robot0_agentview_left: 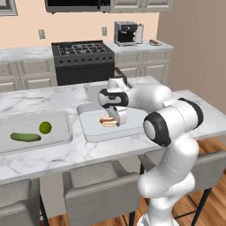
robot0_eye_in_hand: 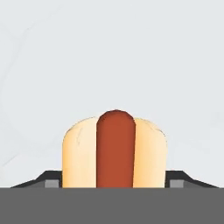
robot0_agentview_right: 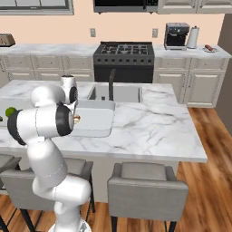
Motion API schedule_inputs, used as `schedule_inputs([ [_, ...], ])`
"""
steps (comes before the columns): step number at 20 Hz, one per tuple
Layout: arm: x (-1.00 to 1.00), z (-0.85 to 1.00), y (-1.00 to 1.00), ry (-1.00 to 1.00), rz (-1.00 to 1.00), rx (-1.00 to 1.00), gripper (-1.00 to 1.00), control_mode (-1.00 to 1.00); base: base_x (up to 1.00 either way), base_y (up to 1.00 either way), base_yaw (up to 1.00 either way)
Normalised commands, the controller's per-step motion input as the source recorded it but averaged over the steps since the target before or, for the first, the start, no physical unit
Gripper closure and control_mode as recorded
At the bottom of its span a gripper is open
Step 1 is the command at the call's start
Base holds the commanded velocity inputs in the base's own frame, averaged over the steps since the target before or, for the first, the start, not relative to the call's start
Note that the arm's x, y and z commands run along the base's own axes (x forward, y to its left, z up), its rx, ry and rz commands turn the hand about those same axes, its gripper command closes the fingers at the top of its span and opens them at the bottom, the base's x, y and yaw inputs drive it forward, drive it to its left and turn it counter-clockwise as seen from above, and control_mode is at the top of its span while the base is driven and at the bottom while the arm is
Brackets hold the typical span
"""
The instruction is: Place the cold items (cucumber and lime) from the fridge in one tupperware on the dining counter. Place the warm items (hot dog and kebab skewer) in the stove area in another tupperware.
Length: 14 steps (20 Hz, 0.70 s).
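Note:
The hot dog (robot0_agentview_left: 108, 122), a tan bun with a reddish sausage, lies in the right tupperware (robot0_agentview_left: 95, 132) on the dining counter (robot0_agentview_left: 53, 159). My gripper (robot0_agentview_left: 114, 118) points down right over it. In the hand view the hot dog (robot0_eye_in_hand: 114, 148) sits between my gripper's (robot0_eye_in_hand: 114, 181) dark tips, which flank the bun with only a sliver of room, so it looks open. The left tupperware (robot0_agentview_left: 66, 130) holds the cucumber (robot0_agentview_left: 25, 137) and the lime (robot0_agentview_left: 45, 127). The kebab skewer (robot0_agentview_left: 154, 42) rests on the marble top right of the stove (robot0_agentview_left: 81, 50).
A sink (robot0_agentview_left: 95, 90) with a dark faucet (robot0_agentview_right: 111, 84) lies just behind the right tupperware (robot0_agentview_right: 97, 120). A coffee machine (robot0_agentview_left: 126, 33) stands beside the stove. Grey stools (robot0_agentview_left: 99, 187) line the counter's near side.

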Motion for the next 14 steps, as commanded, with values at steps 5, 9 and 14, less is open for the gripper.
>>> schedule_inputs([
  [5,-0.42,0.42,-0.03,-0.01,-0.07,0.00,-1.00,-1.00,0.00,0.00,0.00],
  [9,-0.52,0.71,-0.10,-0.12,0.00,0.00,-1.00,-1.00,0.00,0.00,0.00],
  [14,-0.64,0.63,-0.09,-0.06,0.00,0.00,-1.00,-1.00,0.00,0.00,0.00],
])
